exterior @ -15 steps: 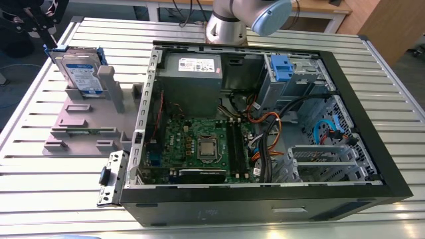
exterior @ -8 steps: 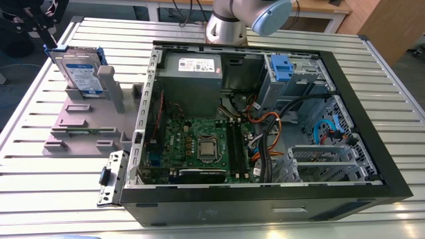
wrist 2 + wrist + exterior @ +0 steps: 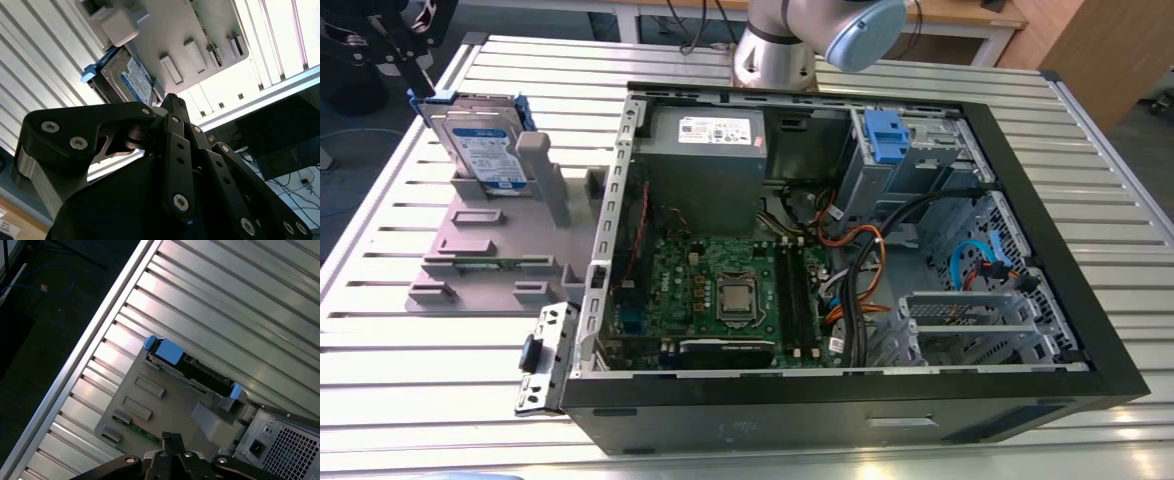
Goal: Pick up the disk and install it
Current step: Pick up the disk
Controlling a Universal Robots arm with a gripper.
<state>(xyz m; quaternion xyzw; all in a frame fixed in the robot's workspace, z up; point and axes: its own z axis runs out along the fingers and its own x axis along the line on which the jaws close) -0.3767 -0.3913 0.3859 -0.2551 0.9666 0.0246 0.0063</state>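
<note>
On the slatted aluminium surface (image 3: 427, 400), an open computer case (image 3: 854, 425), and to the exterior view's left of it a grey plastic holder (image 3: 494, 240). Upright on edge in a slot at the holder's far end, the disk (image 3: 483, 145): silver body, white label with a blue lower band turned toward the exterior camera, blue bracket around its edges. Not yet lifted, and outside the case. Just above the disk's top corner on the exterior view's left, the black gripper (image 3: 420, 88), close to the blue bracket; impossible to tell whether touching it. In both wrist views, fingers (image 3: 167, 442) drawn narrow, tips together, nothing held between them. In the first wrist view, beyond the gripper (image 3: 171, 436), the disk (image 3: 200, 372) seen edge-on from above, dark along its top with a blue tab at each end, seated in the holder (image 3: 165, 410). In the second wrist view, the disk (image 3: 135, 75) label-side out, beyond the black linkage of the gripper (image 3: 172, 100). Inside the case, a green motherboard (image 3: 720, 290), a grey power supply box (image 3: 707, 135) with a small white sticker at the far end, a bare blue clip (image 3: 886, 135) in the drive cage at the far corner toward the exterior view's right, and orange and black cables (image 3: 854, 250) between them. Behind the case, the silver base of the arm (image 3: 781, 45).
</note>
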